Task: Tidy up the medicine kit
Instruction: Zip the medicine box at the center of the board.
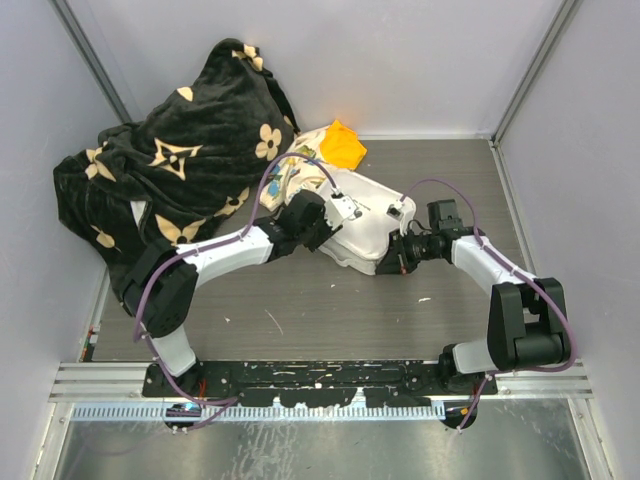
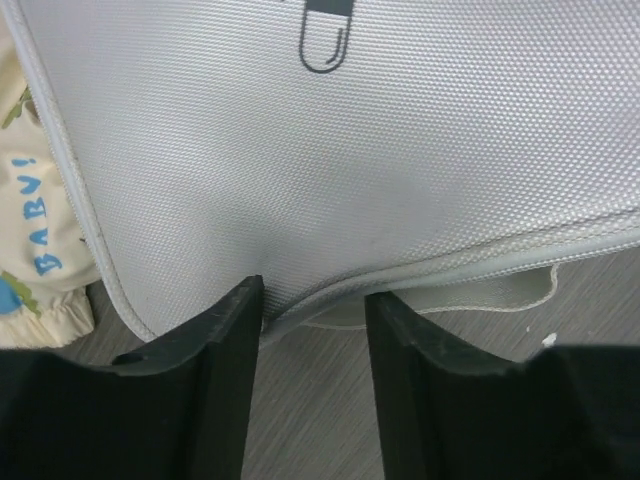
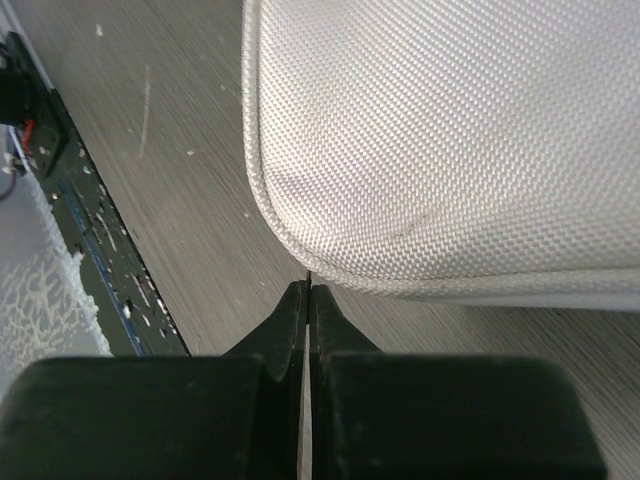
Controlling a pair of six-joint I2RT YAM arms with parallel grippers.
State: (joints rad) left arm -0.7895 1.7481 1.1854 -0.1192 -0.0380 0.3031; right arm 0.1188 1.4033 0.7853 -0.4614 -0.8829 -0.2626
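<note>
Though partly hidden, medicine kit [image 1: 368, 218] between left end effector [image 2: 312, 300], parted, and right end effector [image 3: 308, 292], closed.

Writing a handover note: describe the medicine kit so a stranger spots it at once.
Start at the black flower-print blanket heaped at the far left. Right of it lies the medicine kit, a pale grey rounded case. Only it bears a dark pill logo, unlike the orange cloth behind it.

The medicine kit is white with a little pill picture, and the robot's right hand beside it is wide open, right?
Not quite. The right hand is shut tight, not open, as the right wrist view shows. The medicine kit beside it is white with a pill picture.
</note>
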